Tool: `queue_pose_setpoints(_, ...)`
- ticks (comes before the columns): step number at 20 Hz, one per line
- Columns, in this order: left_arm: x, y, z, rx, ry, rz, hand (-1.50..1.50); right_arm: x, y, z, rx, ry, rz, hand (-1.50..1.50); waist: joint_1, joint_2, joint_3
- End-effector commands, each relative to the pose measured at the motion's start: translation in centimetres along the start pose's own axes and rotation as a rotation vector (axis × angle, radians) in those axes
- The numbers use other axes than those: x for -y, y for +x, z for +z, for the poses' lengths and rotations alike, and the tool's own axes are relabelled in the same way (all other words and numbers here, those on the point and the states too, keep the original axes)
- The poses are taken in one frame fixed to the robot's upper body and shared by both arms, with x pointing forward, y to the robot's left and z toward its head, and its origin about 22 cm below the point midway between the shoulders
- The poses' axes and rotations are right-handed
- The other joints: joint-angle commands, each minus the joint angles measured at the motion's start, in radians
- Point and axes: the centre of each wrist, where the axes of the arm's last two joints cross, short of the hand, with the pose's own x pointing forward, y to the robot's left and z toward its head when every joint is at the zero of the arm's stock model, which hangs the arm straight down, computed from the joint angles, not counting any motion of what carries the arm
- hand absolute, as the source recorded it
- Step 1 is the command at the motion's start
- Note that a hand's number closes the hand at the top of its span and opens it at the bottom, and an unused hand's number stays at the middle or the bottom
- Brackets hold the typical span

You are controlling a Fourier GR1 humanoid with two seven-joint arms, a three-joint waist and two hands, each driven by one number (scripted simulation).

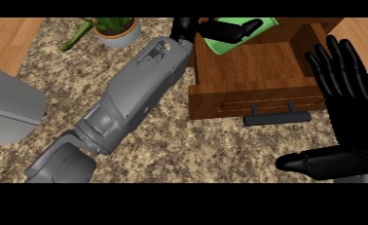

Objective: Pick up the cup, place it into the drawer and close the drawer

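Speckled beige stone makes up the worktop (187, 151), with a strip of pale wood showing at its far left edge. Largest on it is the wooden drawer (251, 73), pulled open toward me, its dark handle (277, 118) standing out from the front panel. A long grey left forearm (133, 102) crosses the worktop on a slant from the lower left up to the drawer's far left corner. At the right edge the right hand (341, 92) stands open, fingers straight and pointing up, thumb stretched out low toward the left; it rests beside the drawer front and holds nothing. Part of a grey rounded object (18, 107) shows at the left edge. At the far end of the forearm, the left hand (226, 29) has its black fingers curled round the green cup (241, 36), which sits over the back of the open drawer; I cannot tell whether the cup touches the drawer floor. A small potted plant (115, 30) in a pale pot stands at the far side, left of the drawer and well apart from it.
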Motion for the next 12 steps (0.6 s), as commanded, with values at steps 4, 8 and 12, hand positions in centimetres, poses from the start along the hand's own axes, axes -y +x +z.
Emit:
queue_pose_setpoints(4, -0.5, -2.0, 0.5, -0.027, 0.0, -0.086, 1.5, 0.3, 0.3, 1.2, 0.016, 0.02, -0.021, -1.5, -0.034, 0.008, 0.001)
queue_pose_setpoints(8, 0.3, -1.9, 0.7, -0.046, -0.04, -0.162, 1.5, -0.7, 0.1, -1.1, 0.01, 0.013, -0.007, -1.5, -0.036, 0.011, 0.0)
queue_pose_setpoints(12, 1.0, -1.4, 0.7, -0.052, -0.02, -0.212, -1.5, 0.0, 0.6, -1.4, 0.032, 0.039, -0.025, -1.5, -0.043, 0.011, 0.001)
